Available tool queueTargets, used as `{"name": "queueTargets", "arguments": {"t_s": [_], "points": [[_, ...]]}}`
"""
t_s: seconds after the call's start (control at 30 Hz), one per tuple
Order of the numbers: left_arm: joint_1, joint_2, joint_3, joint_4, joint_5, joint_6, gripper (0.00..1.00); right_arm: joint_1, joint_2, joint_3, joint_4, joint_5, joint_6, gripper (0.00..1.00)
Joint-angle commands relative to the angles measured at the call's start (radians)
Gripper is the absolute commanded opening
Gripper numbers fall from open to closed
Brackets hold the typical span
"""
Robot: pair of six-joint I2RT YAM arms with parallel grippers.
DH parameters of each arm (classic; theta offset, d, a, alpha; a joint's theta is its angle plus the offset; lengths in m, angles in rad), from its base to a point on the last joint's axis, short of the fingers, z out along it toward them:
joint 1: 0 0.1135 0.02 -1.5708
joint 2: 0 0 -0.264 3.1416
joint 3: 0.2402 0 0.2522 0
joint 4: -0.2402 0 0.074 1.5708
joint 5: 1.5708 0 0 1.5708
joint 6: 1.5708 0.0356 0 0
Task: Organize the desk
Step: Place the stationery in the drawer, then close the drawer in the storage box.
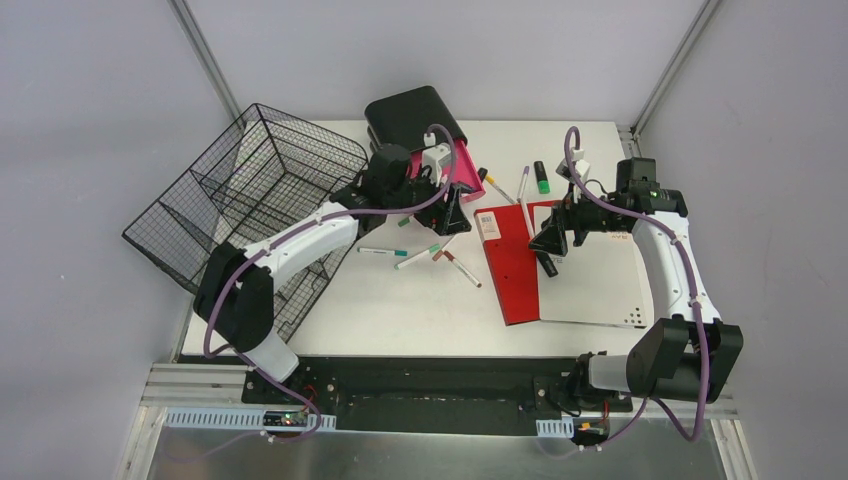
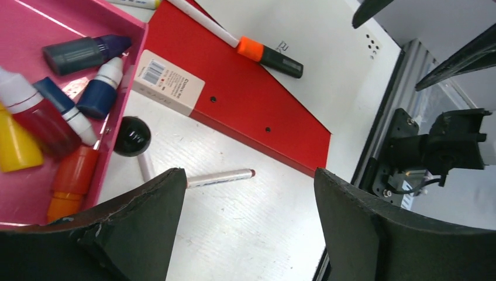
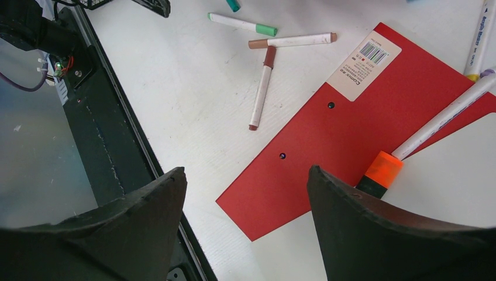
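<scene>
The white desk [image 1: 400, 300] holds a red-and-white notebook [image 1: 512, 270] and loose markers [image 1: 415, 257]. My left gripper [image 1: 447, 215] is open and empty, well above the desk beside a pink tray [image 1: 462, 165]. In the left wrist view a brown-tipped marker [image 2: 219, 177] lies between its fingers, with the tray [image 2: 29, 29] full of ink bottles on the left. My right gripper [image 1: 550, 240] is open and empty above the notebook's red cover [image 3: 351, 117]. An orange-and-black highlighter [image 3: 380, 171] lies on the notebook by its right finger.
A black wire basket [image 1: 250, 190] lies tilted at the desk's left edge. A black lid [image 1: 410, 115] stands behind the pink tray. A green highlighter [image 1: 541, 178] and pens [image 1: 522, 185] lie at the back. The metal rail [image 1: 420, 385] runs along the near edge.
</scene>
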Motion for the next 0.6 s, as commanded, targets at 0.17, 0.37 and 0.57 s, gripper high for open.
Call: {"name": "queueTargets", "arguments": {"t_s": [0.17, 0.37, 0.57], "points": [[-0.054, 0.04, 0.0, 0.064, 0.08, 0.003, 0.8, 0.004, -0.02, 0.032, 0.004, -0.014, -0.028, 0.78], [-0.14, 0.089, 0.018, -0.027, -0.16, 0.09, 0.74, 0.004, -0.02, 0.03, 0.006, -0.013, -0.028, 0.79], [-0.205, 0.099, -0.046, 0.05, -0.462, -0.009, 0.64, 0.004, -0.021, 0.031, 0.005, -0.009, -0.028, 0.79]]}}
